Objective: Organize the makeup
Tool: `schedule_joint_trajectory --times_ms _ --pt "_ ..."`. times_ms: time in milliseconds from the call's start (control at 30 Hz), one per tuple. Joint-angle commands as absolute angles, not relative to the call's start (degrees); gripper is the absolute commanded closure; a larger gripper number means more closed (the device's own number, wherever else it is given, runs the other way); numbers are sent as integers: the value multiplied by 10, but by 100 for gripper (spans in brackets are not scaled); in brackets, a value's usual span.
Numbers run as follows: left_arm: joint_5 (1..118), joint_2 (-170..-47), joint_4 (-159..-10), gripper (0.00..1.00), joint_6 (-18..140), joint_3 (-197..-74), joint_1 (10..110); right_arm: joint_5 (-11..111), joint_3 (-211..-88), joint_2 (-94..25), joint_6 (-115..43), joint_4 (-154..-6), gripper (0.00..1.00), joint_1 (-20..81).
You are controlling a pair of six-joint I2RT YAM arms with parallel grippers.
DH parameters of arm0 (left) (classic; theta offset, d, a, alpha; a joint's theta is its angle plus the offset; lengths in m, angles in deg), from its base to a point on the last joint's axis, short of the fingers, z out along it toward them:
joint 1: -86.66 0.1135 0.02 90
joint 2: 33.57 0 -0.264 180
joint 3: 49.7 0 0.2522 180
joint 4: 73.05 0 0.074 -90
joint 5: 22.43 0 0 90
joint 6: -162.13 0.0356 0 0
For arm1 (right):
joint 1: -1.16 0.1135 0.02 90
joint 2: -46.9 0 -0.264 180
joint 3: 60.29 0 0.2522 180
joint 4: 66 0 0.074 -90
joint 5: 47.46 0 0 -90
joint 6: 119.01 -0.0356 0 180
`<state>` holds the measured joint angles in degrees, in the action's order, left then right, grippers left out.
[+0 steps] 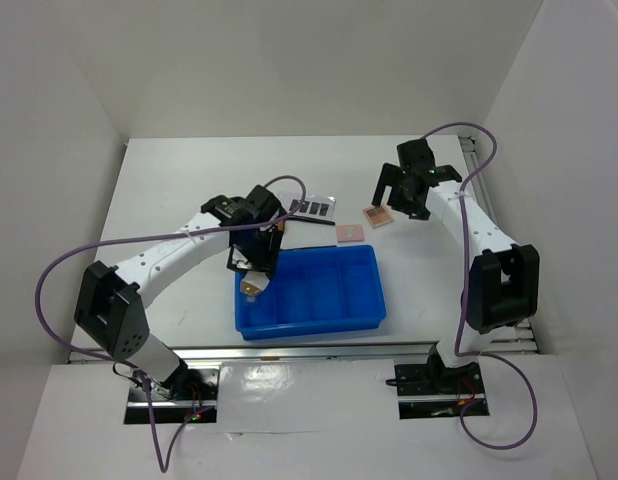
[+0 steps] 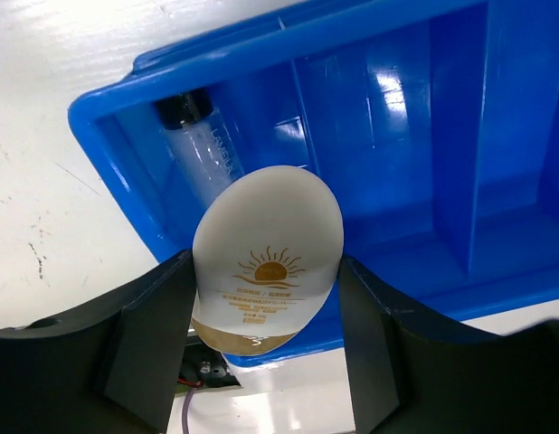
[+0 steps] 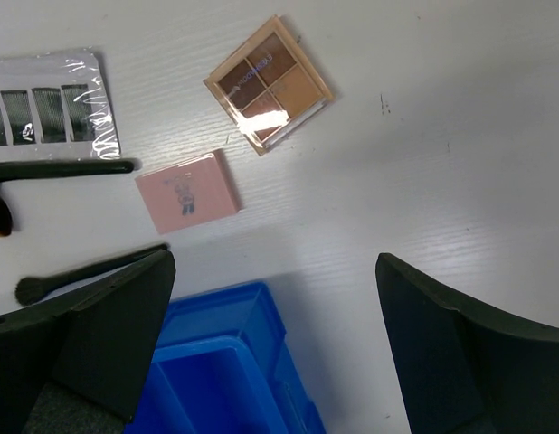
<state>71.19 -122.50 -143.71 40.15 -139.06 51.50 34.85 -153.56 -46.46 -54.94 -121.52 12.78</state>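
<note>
My left gripper is shut on the white oval piece, which bears a gold sun logo, and holds it over the left end of the blue tray. A clear black-capped vial lies in that end compartment. In the top view the left gripper hangs over the tray's left end. My right gripper stands open and empty above the table. Beneath it lie a tan four-pan square, a pink square, a clear palette and two black brushes.
The tray's other compartments hold nothing. The loose cosmetics lie on the white table behind the tray, between the two arms. White walls enclose the table on the left, back and right.
</note>
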Motion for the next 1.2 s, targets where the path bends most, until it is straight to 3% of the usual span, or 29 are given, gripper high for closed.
schedule_joint_trajectory --times_ms 0,167,467,767,1167 --pt "699 -1202 -1424 34 383 -1394 509 355 -1548 -450 -553 -1208 0 125" --pt "704 -1202 -1430 0 388 -1409 509 377 -1559 -476 -553 -1208 0 125" --pt "744 -1213 -1472 1 412 -1501 509 364 -1631 -582 -448 -1196 0 125" --pt "776 -1224 -1485 2 423 -1557 514 335 -1619 -662 -310 -1123 0 125" --pt "793 -1243 -1496 2 428 -1568 514 424 -1626 -717 -244 -1060 0 125"
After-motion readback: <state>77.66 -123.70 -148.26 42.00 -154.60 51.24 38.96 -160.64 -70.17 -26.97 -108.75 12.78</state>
